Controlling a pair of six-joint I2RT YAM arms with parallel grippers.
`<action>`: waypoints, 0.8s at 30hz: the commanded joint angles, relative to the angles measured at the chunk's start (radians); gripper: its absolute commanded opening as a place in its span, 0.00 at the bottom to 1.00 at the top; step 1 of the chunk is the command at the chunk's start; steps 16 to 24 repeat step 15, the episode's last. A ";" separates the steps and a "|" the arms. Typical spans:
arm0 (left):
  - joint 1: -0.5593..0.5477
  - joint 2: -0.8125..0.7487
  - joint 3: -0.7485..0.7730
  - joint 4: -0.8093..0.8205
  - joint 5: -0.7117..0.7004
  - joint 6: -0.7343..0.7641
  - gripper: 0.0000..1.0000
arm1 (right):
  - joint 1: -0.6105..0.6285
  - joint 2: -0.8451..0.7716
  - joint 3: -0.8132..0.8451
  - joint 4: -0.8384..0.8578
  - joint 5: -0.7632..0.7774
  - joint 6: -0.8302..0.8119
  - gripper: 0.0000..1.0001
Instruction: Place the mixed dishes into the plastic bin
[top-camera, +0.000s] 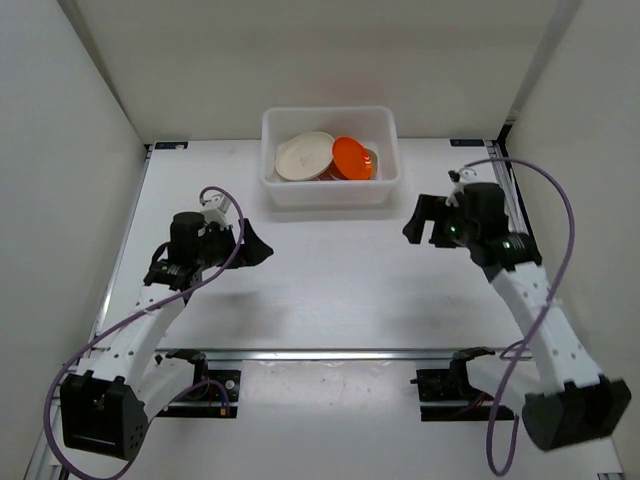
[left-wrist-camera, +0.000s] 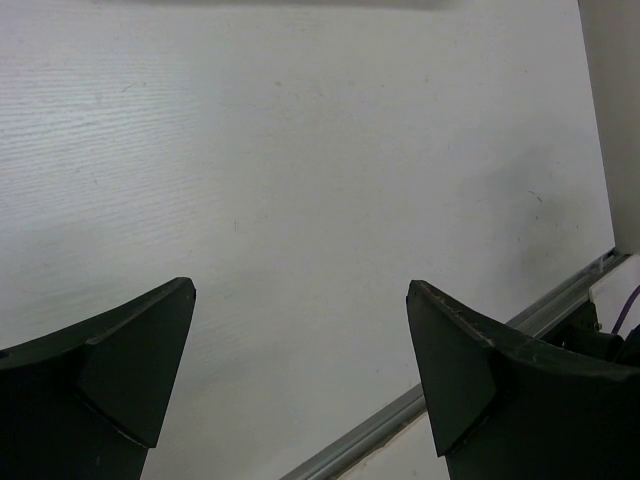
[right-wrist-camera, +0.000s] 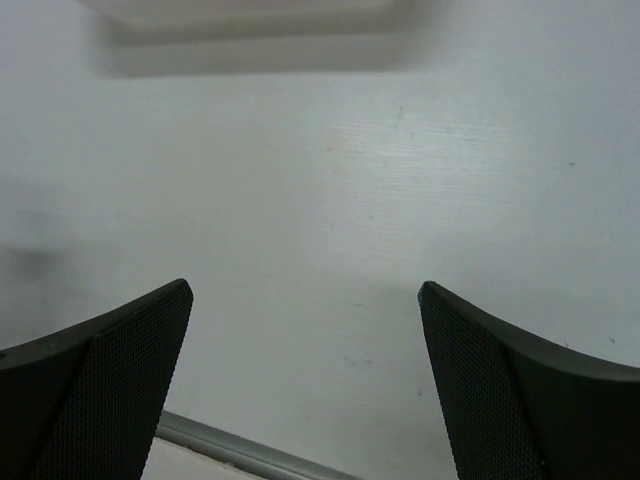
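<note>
left claw (top-camera: 258, 248): released, empty, left of plastic bin (top-camera: 330, 192) | right claw (top-camera: 420, 222): released, empty, right of bin | inside bin: cream plate (top-camera: 304, 155), orange-red plate (top-camera: 351, 157)

Bare table (top-camera: 335, 290) is shown before the bin (top-camera: 330, 195) (open-topped, set at the far edge, partly filled by plates (top-camera: 303, 156)); passage is bounded on both sides by walls (top-camera: 60, 150).
</note>
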 joint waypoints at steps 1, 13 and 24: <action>-0.004 -0.020 -0.008 -0.020 -0.011 0.000 0.98 | -0.086 -0.223 -0.066 0.221 -0.160 0.016 0.99; -0.071 -0.014 -0.026 0.042 -0.037 -0.072 0.98 | -0.335 -0.251 -0.114 0.157 -0.314 -0.004 0.99; -0.089 0.001 -0.022 0.043 -0.059 -0.063 0.99 | -0.284 -0.234 -0.117 0.143 -0.277 -0.017 0.99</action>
